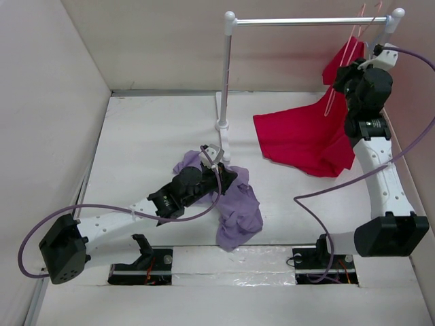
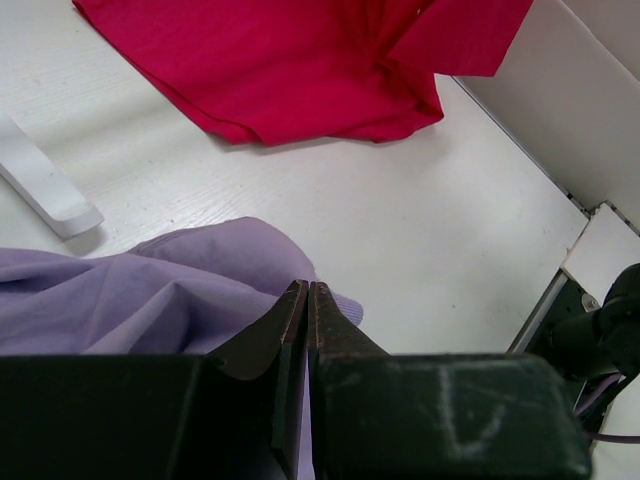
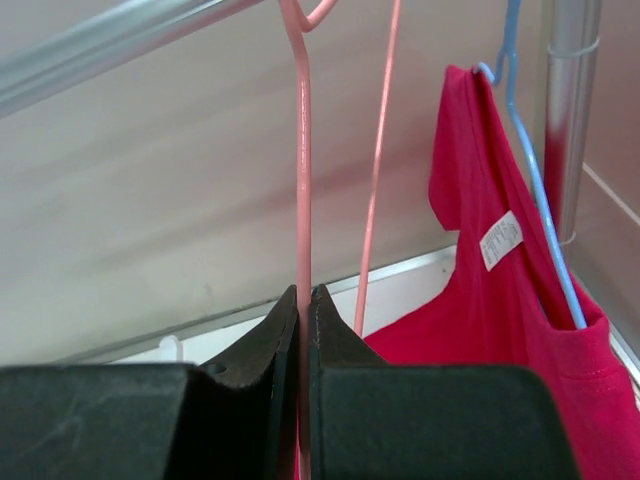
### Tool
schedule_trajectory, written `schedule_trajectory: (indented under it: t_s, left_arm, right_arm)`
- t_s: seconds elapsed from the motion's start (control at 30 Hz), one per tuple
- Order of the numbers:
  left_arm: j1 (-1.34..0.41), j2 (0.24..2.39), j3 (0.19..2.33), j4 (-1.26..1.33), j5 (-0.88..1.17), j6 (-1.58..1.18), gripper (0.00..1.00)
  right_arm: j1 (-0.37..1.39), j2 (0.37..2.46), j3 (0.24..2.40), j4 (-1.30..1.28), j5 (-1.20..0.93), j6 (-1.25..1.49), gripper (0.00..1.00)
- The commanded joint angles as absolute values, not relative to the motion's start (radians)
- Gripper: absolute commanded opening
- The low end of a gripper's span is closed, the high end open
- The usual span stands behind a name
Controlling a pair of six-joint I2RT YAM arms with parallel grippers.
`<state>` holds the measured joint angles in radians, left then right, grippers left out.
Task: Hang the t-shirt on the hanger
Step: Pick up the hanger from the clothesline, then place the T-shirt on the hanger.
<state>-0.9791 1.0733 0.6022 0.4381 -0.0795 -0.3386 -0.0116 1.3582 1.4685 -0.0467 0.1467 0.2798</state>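
Note:
The lavender t-shirt lies crumpled on the white table in the middle; it also shows in the left wrist view. My left gripper sits on its upper right part, and its jaws are shut with a strip of lavender cloth pinched between them. The pink wire hanger hangs from the rail at the far right. My right gripper is raised beside it, shut on one of its pink wires; the wire runs straight down between the jaws.
A white rail stand stands at the back, its post just behind the lavender shirt and its foot near it. A bright red t-shirt on a blue hanger hangs from the rail's right end and spreads onto the table.

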Motion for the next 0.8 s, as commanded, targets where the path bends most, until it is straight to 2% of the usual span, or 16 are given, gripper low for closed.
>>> schedule_trajectory:
  t_s: [0.0, 0.23, 0.4, 0.67, 0.73, 0.77]
  left_arm:
    - [-0.973, 1.072, 0.607, 0.499, -0.083, -0.341, 0.00]
    - [-0.922, 1.060, 0.595, 0.502, -0.048, -0.348, 0.00]
    - [-0.832, 1.072, 0.591, 0.526, 0.037, -0.387, 0.00]
    - [-0.764, 1.104, 0.656, 0.538, 0.011, -0.437, 0.00]
    - [-0.720, 1.187, 0.698, 0.564, 0.012, -0.454, 0.00]
    - [-0.719, 1.187, 0.712, 0.565, 0.012, -0.454, 0.00]
  right_arm:
    - [-0.006, 1.321, 1.402, 0.060, 0.063, 0.270, 0.00]
    - [0.020, 1.129, 1.119, 0.156, -0.094, 0.383, 0.00]
    - [0.177, 0.982, 0.964, 0.109, -0.104, 0.383, 0.00]
    - [0.417, 0.715, 0.815, -0.219, -0.279, 0.448, 0.00]
    - [0.527, 0.578, 0.801, -0.367, -0.249, 0.494, 0.00]
    - [0.550, 0.577, 0.801, -0.415, -0.249, 0.500, 0.00]
